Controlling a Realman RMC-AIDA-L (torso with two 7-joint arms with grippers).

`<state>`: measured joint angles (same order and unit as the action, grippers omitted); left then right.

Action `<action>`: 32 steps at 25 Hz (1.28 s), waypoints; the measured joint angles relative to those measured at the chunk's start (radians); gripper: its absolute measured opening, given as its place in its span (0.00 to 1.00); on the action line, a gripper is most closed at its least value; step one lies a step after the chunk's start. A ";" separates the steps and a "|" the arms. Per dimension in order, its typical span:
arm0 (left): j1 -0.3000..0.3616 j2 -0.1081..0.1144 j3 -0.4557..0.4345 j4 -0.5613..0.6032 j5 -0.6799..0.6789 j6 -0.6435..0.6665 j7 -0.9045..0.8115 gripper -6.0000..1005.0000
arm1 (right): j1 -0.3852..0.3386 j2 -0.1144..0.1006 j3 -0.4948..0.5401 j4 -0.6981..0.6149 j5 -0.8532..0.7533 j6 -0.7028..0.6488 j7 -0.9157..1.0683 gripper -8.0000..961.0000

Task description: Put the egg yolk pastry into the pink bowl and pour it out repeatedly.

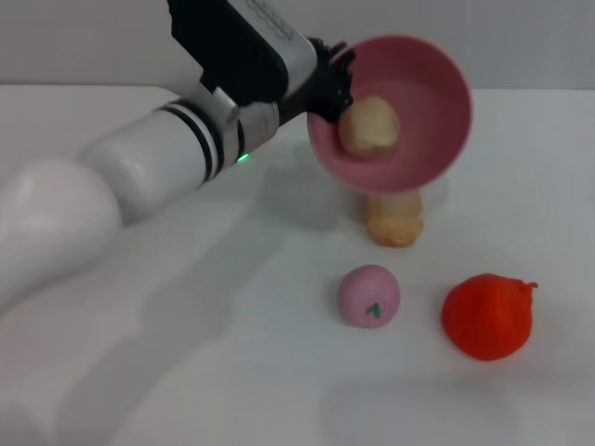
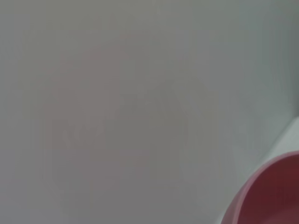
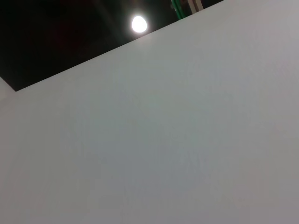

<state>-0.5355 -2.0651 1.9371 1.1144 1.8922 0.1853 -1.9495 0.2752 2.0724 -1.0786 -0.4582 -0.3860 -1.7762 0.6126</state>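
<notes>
In the head view my left gripper (image 1: 333,85) is shut on the left rim of the pink bowl (image 1: 423,84) and holds it in the air, tipped steeply with its opening facing me. The egg yolk pastry (image 1: 368,125), a pale beige ball, lies inside the bowl against the lower left wall. A curved piece of the bowl's rim also shows in the left wrist view (image 2: 271,196). The right arm is out of the head view, and its wrist view shows a bare white surface with a dark area and a bright light at the top.
On the white table (image 1: 186,353) below the bowl lies a tan oblong bread (image 1: 394,219), half hidden by the bowl. In front of it are a pink ball with a green mark (image 1: 368,295) and a red-orange crumpled object (image 1: 489,316).
</notes>
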 joint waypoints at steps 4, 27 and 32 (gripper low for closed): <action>0.031 0.000 0.160 0.013 0.005 -0.278 0.032 0.05 | 0.004 0.000 -0.011 0.010 -0.001 0.000 0.022 0.71; 0.060 -0.005 0.548 -0.107 0.306 -1.074 0.069 0.05 | 0.022 0.003 -0.038 0.017 -0.004 -0.001 0.030 0.70; 0.069 -0.006 0.581 -0.130 0.366 -1.185 0.069 0.05 | 0.027 0.003 -0.038 0.017 -0.004 -0.001 0.030 0.70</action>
<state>-0.4669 -2.0711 2.5178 0.9845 2.2587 -0.9993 -1.8806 0.3019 2.0755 -1.1167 -0.4417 -0.3897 -1.7769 0.6428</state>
